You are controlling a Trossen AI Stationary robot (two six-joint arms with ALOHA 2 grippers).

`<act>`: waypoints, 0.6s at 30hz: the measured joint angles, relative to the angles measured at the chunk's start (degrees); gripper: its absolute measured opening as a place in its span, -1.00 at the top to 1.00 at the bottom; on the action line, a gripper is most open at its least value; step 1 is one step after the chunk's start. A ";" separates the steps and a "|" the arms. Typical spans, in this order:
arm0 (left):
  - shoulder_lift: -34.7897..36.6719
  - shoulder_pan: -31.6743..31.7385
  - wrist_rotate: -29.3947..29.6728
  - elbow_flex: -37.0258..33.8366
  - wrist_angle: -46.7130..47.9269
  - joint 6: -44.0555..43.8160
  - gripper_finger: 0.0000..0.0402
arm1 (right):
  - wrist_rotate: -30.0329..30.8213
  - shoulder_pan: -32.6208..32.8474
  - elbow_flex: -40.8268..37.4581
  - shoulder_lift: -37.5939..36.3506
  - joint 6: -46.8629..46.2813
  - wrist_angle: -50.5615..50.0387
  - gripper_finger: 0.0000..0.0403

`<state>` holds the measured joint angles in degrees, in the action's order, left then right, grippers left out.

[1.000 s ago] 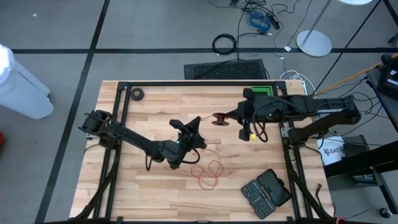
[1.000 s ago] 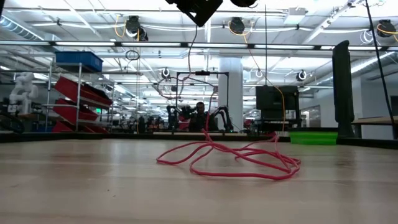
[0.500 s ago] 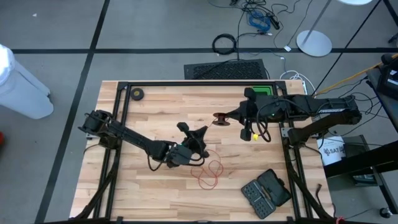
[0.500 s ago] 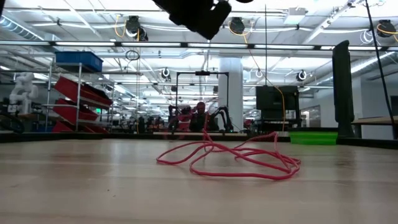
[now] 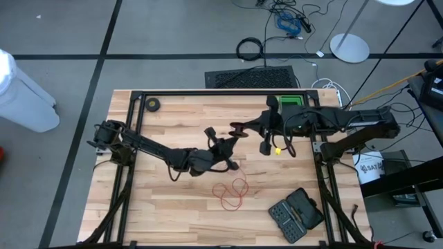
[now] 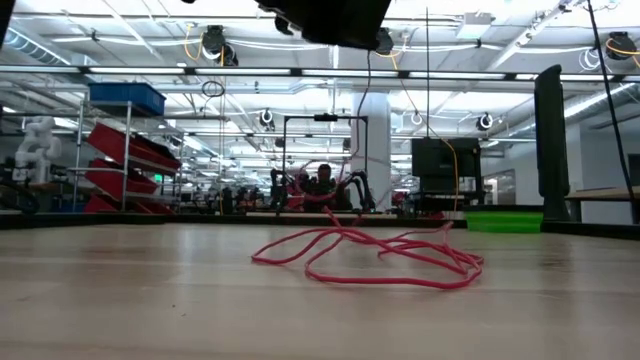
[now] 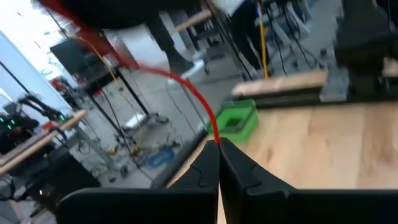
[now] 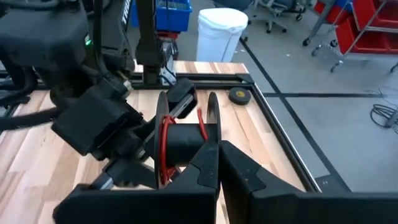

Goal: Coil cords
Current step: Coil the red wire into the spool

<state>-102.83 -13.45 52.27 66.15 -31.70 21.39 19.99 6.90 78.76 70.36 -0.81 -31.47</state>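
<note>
High view: the left tool (image 5: 232,141) sits above the middle of the pale wooden surface (image 5: 166,200), fingers pinched tight on the thin red wire-like cord (image 5: 232,192), whose loose loops lie on the boards nearer the front edge. Just beside it, the right tool (image 5: 239,128) is clenched around the small round black reel (image 8: 185,144), red turns wound on its core. Both tools are raised.
</note>
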 joint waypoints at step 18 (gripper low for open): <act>-0.04 1.05 -3.25 3.22 -13.35 9.50 1.00 | 16.18 0.02 0.00 6.01 4.49 10.05 1.00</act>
<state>-102.87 -12.39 49.02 69.37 -45.05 30.89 36.17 6.92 78.76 76.37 3.68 -21.42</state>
